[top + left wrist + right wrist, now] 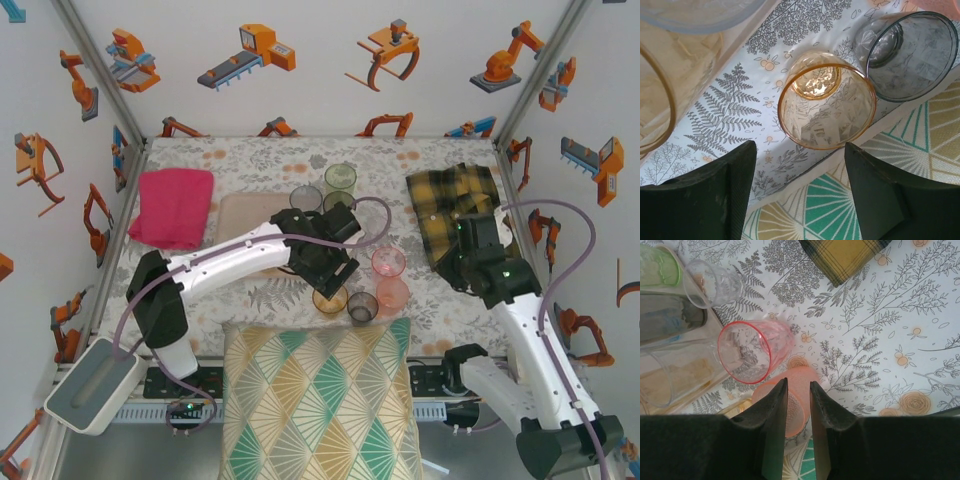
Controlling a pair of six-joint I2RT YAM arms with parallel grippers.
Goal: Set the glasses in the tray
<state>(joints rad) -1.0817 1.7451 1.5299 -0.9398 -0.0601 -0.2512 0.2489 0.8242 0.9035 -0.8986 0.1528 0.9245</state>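
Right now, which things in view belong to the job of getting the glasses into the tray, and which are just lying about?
Part of the job: tray; amber glass; grey glass; pink glass; orange glass; green glass.

Just lying about: bright pink cloth; yellow plaid cloth; patterned cushion.

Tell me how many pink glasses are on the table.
2. A clear-pink glass stands right of the amber glass; a salmon-pink glass stands just nearer, beside the grey glass. The left arm may hide others.
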